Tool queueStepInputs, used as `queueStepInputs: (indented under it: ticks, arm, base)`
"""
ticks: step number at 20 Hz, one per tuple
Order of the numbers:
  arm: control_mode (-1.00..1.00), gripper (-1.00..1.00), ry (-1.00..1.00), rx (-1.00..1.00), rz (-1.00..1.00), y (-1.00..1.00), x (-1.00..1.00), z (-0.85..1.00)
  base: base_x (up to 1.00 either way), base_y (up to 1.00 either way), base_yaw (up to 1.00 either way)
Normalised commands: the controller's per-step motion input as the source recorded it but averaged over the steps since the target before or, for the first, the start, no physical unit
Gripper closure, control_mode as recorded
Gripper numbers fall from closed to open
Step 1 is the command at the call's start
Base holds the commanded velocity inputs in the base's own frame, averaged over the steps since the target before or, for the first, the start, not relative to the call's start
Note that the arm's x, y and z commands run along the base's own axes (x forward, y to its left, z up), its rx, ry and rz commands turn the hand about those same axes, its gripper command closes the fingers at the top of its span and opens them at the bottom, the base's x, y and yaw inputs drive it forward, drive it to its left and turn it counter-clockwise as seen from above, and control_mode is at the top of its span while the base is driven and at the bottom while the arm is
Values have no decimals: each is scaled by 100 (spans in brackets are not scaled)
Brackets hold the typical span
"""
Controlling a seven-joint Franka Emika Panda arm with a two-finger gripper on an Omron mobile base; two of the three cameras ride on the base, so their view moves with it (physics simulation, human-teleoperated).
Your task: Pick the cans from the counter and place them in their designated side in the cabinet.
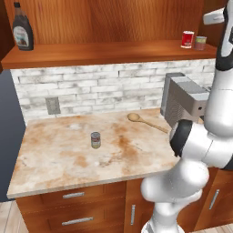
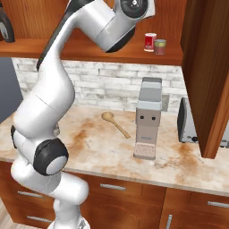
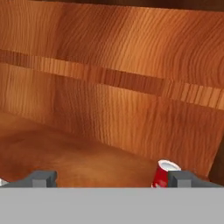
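Task status: one of the two cans, the red can (image 1: 187, 39), already stands upright on the plank shelf of the cabinet (image 1: 91, 53), at its right end, just beside a small pale green-and-pink can (image 1: 200, 43); the olive-grey can (image 1: 95, 139) remains upright on the counter (image 1: 54, 159), near the middle of the worktop and well apart from the shelf; judged from this layout, roughly half of the task is complete, and the remaining step is to fetch the olive-grey can and set it on its assigned side of the cabinet. The gripper (image 3: 111, 179) is raised to shelf level, facing the grained back panel; its jaws stand wide apart and hold nothing; in the hand view the red can sits just inside the right fingertip (image 3: 180, 178). Materials and shapes: the cabinet is reddish-brown wood with pronounced grain; the counter is beige stone mottled with rusty orange, flat and matte, above brown drawers with silver handles; both task cans are short cylinders, the red one carrying a white band and silver top, the olive-grey one a yellowish label. Other items: a tall dark syrup bottle (image 1: 22, 31) at the left end of the shelf; a wooden spoon (image 1: 145, 121) lying flat on the counter; a boxy grey appliance (image 2: 147, 118) against the whitewashed brick backsplash.
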Motion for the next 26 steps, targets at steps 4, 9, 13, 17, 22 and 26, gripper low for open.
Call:
queueStepInputs:
  ticks: [4,9,13,17,22,26]
  arm:
    - [-100,-100,-16,-11,6,59,-71,-22]
    - [-100,-100,-14,-9,6,50,-71,-15]
    - [-100,-100,-11,-6,6,40,-68,-12]
    - [-100,-100,-7,-4,6,31,-66,-8]
    - [-100,-100,0,0,5,5,-50,0]
    - [-100,-100,5,1,3,0,-45,0]
  base:
    - [0,0,0]
    - [0,0,0]
    - [0,0,0]
    - [0,0,0]
    - [0,0,0]
    - [0,0,0]
